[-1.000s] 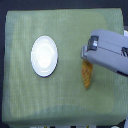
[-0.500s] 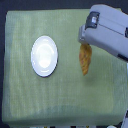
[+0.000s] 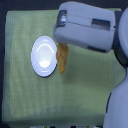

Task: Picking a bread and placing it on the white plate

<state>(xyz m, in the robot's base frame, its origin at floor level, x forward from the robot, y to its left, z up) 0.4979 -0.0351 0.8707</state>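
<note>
Left to right: green cloth (image 3: 20, 100) covers the table, and the white plate (image 3: 44, 56) sits on it, still bare. Just beside the plate's right rim we see the bread (image 3: 63, 59), hanging long-axis down from under the arm (image 3: 87, 27). A second ago the bread was well right of the plate; half a second ago closer; now it is at the rim, perhaps touching. So we read transport as nearly done, placement not yet. The gripper (image 3: 63, 45) is hidden under the arm housing, so we cannot tell how the jaws stand; the bread travelling with the arm suggests a hold. Next: small shift left, then lower.
</note>
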